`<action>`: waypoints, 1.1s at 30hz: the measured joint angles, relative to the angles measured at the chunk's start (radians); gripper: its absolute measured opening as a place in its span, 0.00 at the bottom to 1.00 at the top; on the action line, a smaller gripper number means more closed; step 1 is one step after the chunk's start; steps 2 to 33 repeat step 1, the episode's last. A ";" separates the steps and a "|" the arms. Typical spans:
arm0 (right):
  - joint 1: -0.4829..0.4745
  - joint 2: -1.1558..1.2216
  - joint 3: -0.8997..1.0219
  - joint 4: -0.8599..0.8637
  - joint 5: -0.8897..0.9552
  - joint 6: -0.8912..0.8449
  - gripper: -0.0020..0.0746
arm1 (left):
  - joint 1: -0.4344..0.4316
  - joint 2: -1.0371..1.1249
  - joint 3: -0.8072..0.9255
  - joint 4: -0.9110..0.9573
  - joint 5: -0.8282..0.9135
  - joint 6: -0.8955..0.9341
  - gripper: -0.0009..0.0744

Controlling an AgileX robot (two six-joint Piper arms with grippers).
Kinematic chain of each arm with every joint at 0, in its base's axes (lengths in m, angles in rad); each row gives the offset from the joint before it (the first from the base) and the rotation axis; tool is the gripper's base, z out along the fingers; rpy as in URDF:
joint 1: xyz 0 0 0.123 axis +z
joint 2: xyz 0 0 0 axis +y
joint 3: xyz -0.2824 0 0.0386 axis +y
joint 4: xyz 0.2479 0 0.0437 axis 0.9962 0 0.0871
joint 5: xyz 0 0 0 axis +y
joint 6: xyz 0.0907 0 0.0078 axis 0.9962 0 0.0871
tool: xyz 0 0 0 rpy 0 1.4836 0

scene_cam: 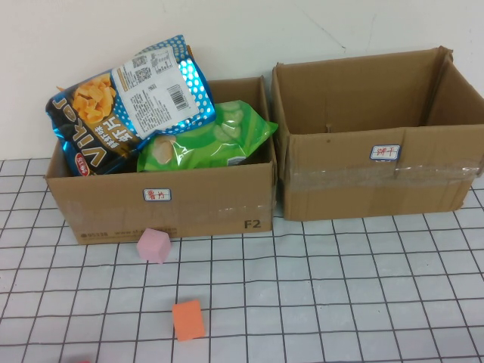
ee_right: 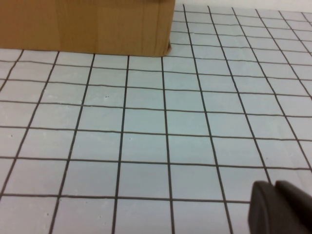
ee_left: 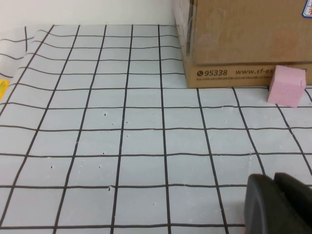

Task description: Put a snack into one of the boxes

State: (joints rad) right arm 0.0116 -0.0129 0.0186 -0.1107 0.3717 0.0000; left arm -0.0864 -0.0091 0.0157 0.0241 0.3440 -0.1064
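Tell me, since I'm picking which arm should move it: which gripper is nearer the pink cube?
Left, likely. The left gripper, shut, sits low over the mat with the pink cube ahead. The right gripper, shut, has only the right box ahead.
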 joint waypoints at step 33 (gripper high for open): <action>0.000 0.000 0.000 0.000 0.000 0.000 0.03 | 0.000 0.000 0.000 0.000 0.000 0.000 0.01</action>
